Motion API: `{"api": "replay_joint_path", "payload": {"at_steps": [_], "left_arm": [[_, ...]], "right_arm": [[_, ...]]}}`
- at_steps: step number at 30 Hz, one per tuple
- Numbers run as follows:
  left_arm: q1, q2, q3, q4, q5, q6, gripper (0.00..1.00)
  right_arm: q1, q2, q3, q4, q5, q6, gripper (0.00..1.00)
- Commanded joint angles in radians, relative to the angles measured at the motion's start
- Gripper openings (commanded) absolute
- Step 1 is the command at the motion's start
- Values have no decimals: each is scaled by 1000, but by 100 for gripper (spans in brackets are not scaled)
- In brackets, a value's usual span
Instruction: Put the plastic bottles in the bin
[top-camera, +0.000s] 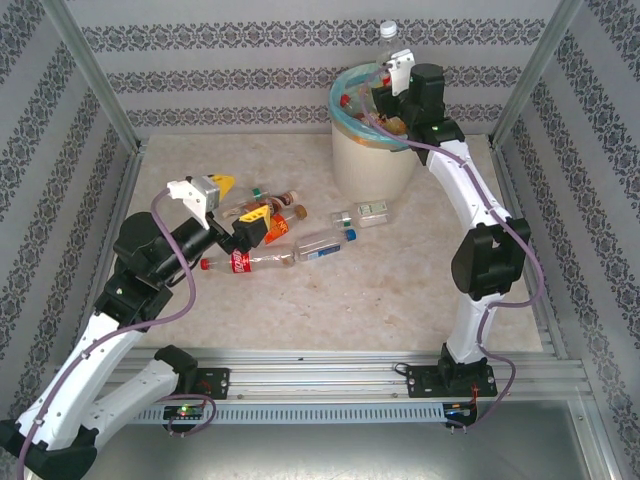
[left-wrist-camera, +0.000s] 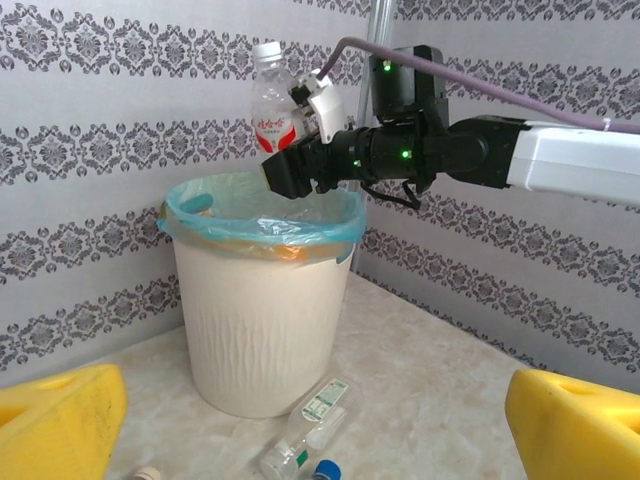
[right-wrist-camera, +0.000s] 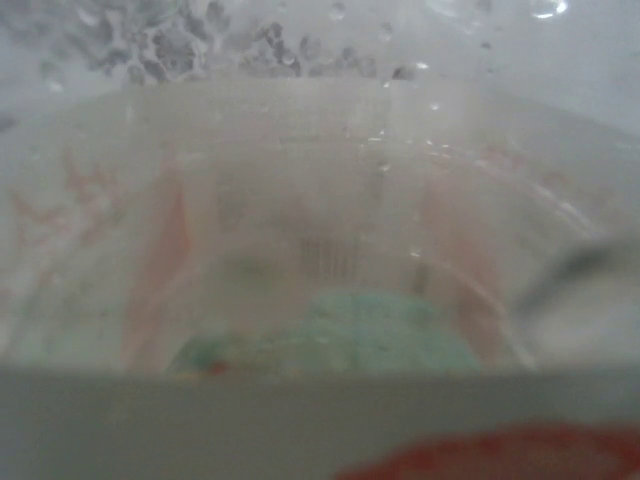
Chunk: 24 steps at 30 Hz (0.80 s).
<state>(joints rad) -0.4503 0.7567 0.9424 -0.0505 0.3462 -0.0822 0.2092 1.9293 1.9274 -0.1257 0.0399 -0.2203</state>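
Note:
My right gripper (top-camera: 386, 92) hangs over the bin (top-camera: 372, 160), opening around a clear plastic bottle (left-wrist-camera: 272, 112) with a white cap and a red-pink label, upright. In the right wrist view that bottle (right-wrist-camera: 320, 220) is a blur against the lens, with the teal bag behind it. Other bottles lie inside the bin. My left gripper (top-camera: 240, 200) is open, with yellow fingers (left-wrist-camera: 60, 420) spread above several bottles on the table: a red-labelled one (top-camera: 240, 262), an orange-labelled one (top-camera: 276, 232), a blue-capped one (top-camera: 325, 243) and a white-labelled one (left-wrist-camera: 312, 420) near the bin's foot.
The cream bin with its teal bag (left-wrist-camera: 260, 215) stands at the back of the table, near the patterned back wall. Metal frame posts (top-camera: 95, 75) rise at both back corners. The marble-look tabletop (top-camera: 400, 290) is bare on the right.

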Motion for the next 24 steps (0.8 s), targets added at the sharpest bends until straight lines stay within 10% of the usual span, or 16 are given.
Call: {"api": "replay_joint_path", "payload": {"at_steps": [1,24], "left_arm": [[-4,14,-6,-14,3,42,98],[-4,78,-15,28,27,47,98]], "right_arm": [[1,-30,22,23,38,26,73],[-19,123,235,-212,-55,86,73]]}}
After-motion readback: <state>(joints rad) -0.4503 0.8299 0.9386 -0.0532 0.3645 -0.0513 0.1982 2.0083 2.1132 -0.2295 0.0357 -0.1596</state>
